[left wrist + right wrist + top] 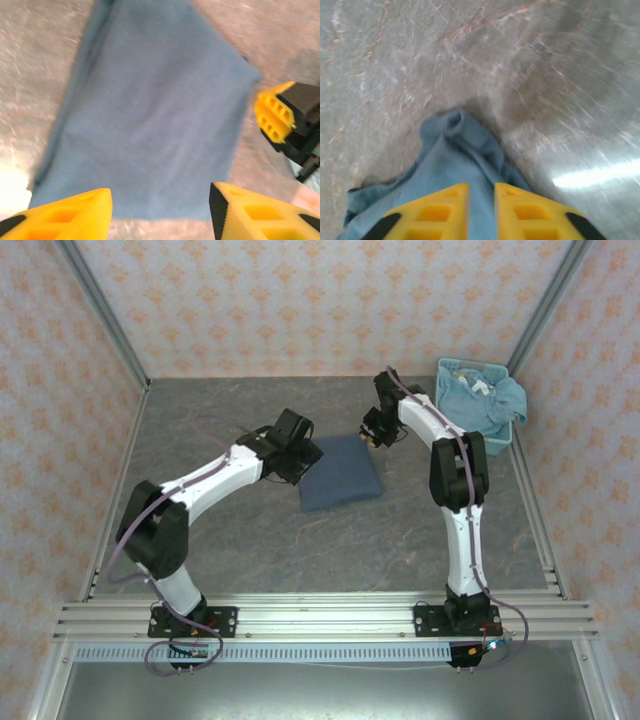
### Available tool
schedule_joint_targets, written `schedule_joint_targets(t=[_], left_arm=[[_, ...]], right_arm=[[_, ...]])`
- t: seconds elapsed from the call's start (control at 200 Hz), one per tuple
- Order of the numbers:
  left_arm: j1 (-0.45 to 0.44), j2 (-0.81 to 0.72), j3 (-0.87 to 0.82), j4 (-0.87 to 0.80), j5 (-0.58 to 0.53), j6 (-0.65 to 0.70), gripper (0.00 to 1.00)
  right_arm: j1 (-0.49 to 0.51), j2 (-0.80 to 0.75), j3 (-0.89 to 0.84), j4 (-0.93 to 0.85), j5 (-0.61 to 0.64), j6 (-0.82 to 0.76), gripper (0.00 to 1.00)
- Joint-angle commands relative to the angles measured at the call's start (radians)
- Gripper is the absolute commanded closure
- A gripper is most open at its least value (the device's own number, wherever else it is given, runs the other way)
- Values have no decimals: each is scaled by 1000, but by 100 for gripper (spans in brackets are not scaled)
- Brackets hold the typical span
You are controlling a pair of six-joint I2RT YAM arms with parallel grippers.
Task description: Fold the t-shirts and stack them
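Observation:
A dark slate-blue t-shirt [340, 472] lies folded into a flat rectangle at the middle of the table. My left gripper [303, 453] hovers at its left edge; in the left wrist view it [160, 192] is open over the near edge of the shirt [150, 110], with nothing between the fingers. My right gripper [372, 437] sits at the shirt's far right corner. In the right wrist view its jaws [481, 187] stand a little apart, with the shirt's rumpled corner [452, 132] lying just beyond and under them. Lighter blue t-shirts [482, 400] are heaped in the basket.
The light blue plastic basket [472, 364] stands at the back right, against the right wall. Patterned walls close the table [250, 540] on three sides. My right gripper's yellow fingers [272, 117] show at the right of the left wrist view.

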Motion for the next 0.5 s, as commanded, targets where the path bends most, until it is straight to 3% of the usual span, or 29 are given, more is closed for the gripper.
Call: schedule_joint_targets(t=[0.0,0.13,0.24,0.495], left_arm=[[-81,-28,-94,57,-1,-227,36],[-189,-30,-194,261,-67,-550,28],[-257,15,-218,393,-150,-748,22],[-322,159,-175,509,-277,-933,21]], right_arm=[[-6,-233,-95,61,71,-10,72],[-5,-415,-271,94,74,6,66],[-5,-551,-409,106,61,11,64],[-6,-773,-611,76,38,3,63]])
